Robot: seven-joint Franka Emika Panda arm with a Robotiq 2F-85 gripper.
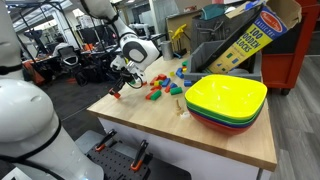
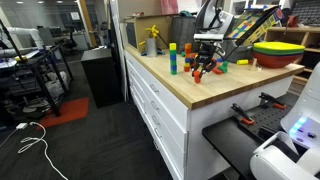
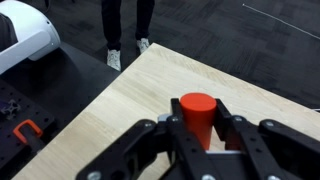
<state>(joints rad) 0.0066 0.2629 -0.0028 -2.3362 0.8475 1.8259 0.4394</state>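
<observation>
A red wooden cylinder (image 3: 198, 112) stands upright between my gripper's (image 3: 200, 125) black fingers in the wrist view, and the gripper is shut on it. In an exterior view the gripper (image 1: 118, 88) hangs just above the left corner of the wooden table (image 1: 140, 112) with the red cylinder (image 1: 116, 95) at its tip. In an exterior view the gripper (image 2: 200, 68) holds the same red cylinder (image 2: 198, 75) close over the tabletop, near a pile of coloured blocks (image 2: 216, 66).
Scattered coloured blocks (image 1: 163, 88) lie mid-table. A stack of yellow, green and red bowls (image 1: 226, 100) sits at the right. A block box (image 1: 240, 40) leans behind. A green and blue block tower (image 2: 172, 58) and a yellow figure (image 2: 151, 42) stand further along the table edge.
</observation>
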